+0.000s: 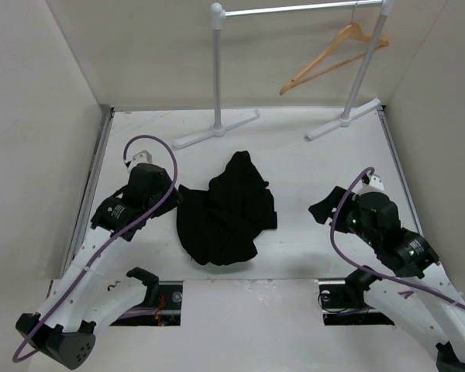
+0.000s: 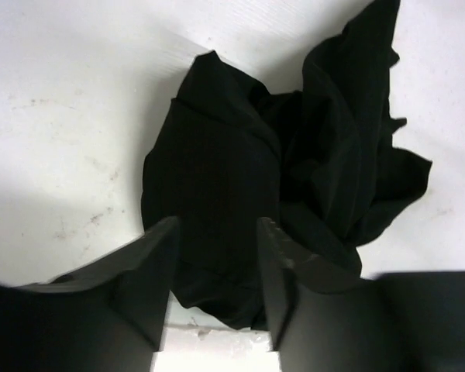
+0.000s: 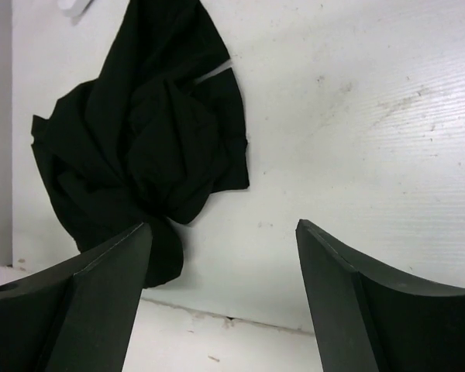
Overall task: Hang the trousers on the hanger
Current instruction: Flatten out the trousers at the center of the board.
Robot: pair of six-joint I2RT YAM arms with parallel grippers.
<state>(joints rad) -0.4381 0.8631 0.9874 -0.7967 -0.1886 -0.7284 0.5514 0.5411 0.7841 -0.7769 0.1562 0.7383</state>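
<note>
The black trousers (image 1: 226,213) lie crumpled in a heap on the white table, between the two arms. The wooden hanger (image 1: 333,54) hangs tilted from the grey rail at the back right. My left gripper (image 1: 177,197) is open at the heap's left edge. In the left wrist view the trousers (image 2: 294,155) fill the space ahead, and fabric shows between the open left gripper's (image 2: 217,225) fingers. My right gripper (image 1: 324,209) is open and empty, a short way right of the heap. In the right wrist view the trousers (image 3: 139,132) lie up and left of the right gripper (image 3: 223,226).
The grey metal clothes rail (image 1: 294,9) stands at the back on two posts, with flat white feet (image 1: 215,129) (image 1: 342,120) on the table. White walls close in the left, right and back. The table's near edge has two cut-outs by the arm bases.
</note>
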